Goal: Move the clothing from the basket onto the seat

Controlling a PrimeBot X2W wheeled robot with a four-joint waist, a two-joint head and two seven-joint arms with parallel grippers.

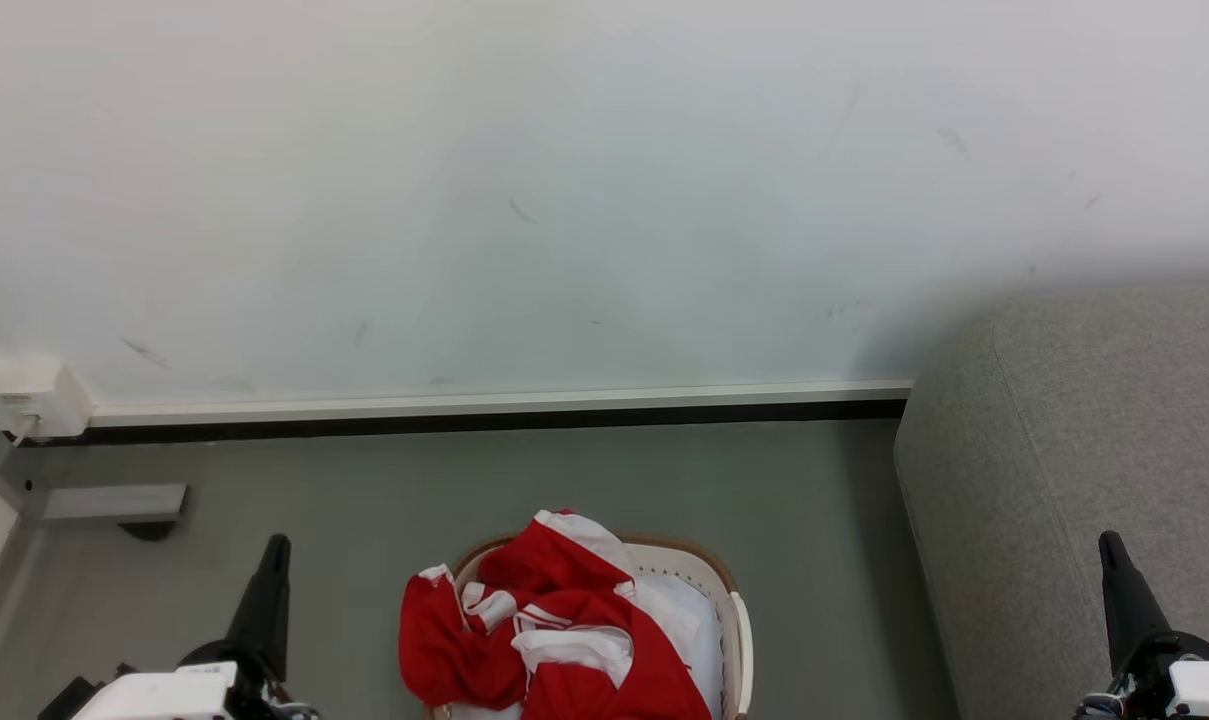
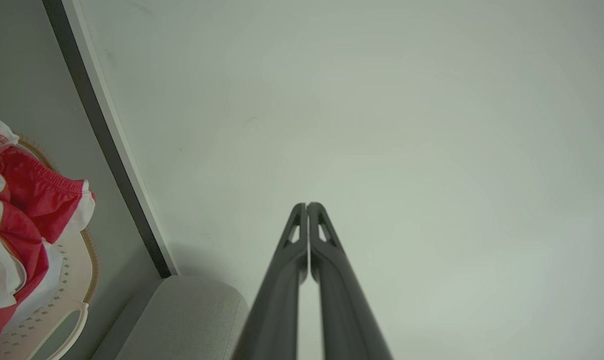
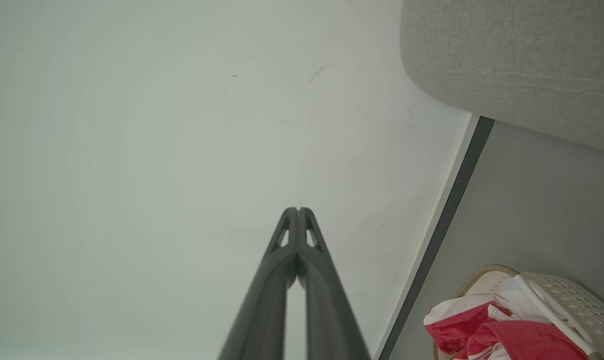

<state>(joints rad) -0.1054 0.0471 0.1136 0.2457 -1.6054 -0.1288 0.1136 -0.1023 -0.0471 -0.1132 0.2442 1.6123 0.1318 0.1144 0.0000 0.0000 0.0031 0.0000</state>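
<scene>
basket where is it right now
The basket sits on the floor at the head view's bottom centre, holding the red clothing, with the grey seat to its right.

Red, white-trimmed clothing (image 1: 564, 620); grey seat (image 1: 1084, 450)

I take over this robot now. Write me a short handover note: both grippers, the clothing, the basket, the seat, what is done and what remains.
Left gripper: shut, holding nothing, raised to the left of the basket.
Right gripper: shut, holding nothing, raised in front of the seat.
Clothing: heaped in the basket, with one red part hanging over its left rim.
The basket stands on the floor between the grippers. The seat is to its right.
Done: nothing moved yet.
Left: grasp the clothing, lift it out and lay it on the seat.
</scene>
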